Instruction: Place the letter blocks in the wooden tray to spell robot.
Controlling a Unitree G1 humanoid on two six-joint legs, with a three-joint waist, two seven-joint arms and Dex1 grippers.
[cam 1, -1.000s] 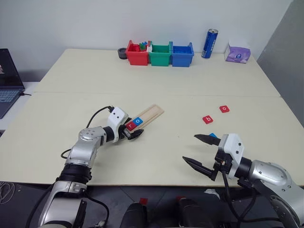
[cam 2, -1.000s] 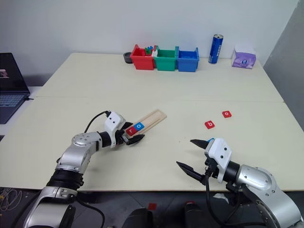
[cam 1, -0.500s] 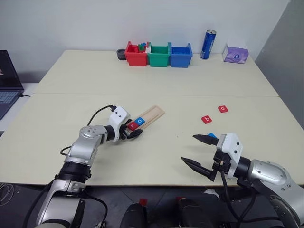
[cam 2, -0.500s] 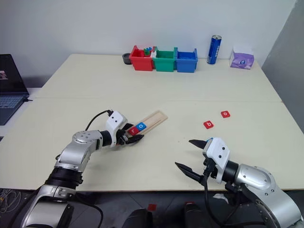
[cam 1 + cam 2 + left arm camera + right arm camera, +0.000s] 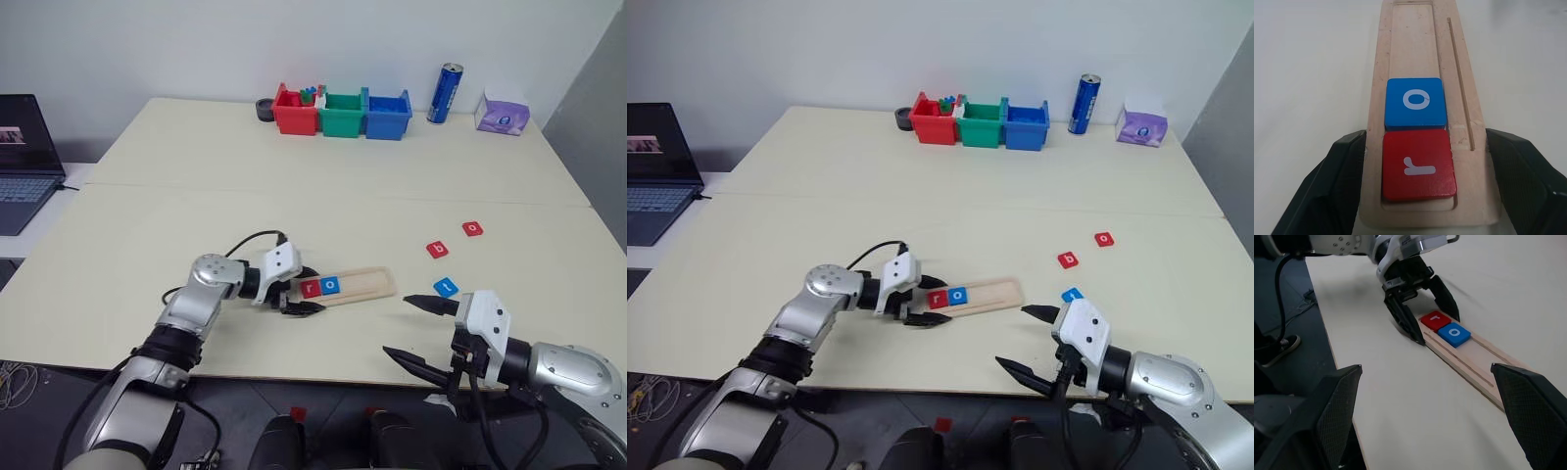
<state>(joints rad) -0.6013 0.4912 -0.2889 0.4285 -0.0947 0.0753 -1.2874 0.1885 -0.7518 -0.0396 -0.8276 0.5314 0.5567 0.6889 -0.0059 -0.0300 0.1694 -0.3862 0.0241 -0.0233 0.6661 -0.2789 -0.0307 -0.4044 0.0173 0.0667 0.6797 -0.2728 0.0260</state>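
The wooden tray (image 5: 369, 282) lies nearly parallel to the table's front edge, with a red "r" block (image 5: 311, 288) and a blue "o" block (image 5: 331, 286) side by side at its left end. My left gripper (image 5: 303, 292) is shut on that end of the tray, and its fingers (image 5: 1347, 166) press both long edges beside the "r" block (image 5: 1418, 164). To the right lie three loose letter blocks on the table: a red "b" (image 5: 437, 249), a red "o" (image 5: 472, 228) and a blue "t" (image 5: 446, 287). My right gripper (image 5: 397, 325) hangs open near the front edge, just in front of the blue "t".
Red (image 5: 297, 111), green (image 5: 343, 111) and blue bins (image 5: 388, 113) stand in a row at the back, with a blue can (image 5: 448, 93) and a purple tissue pack (image 5: 502, 111) to their right. A laptop (image 5: 24, 162) sits at far left.
My left gripper went from open to shut on the tray's end and swung the tray from a diagonal to lying across the table. The camera view shifted. The right gripper stayed open and in place.
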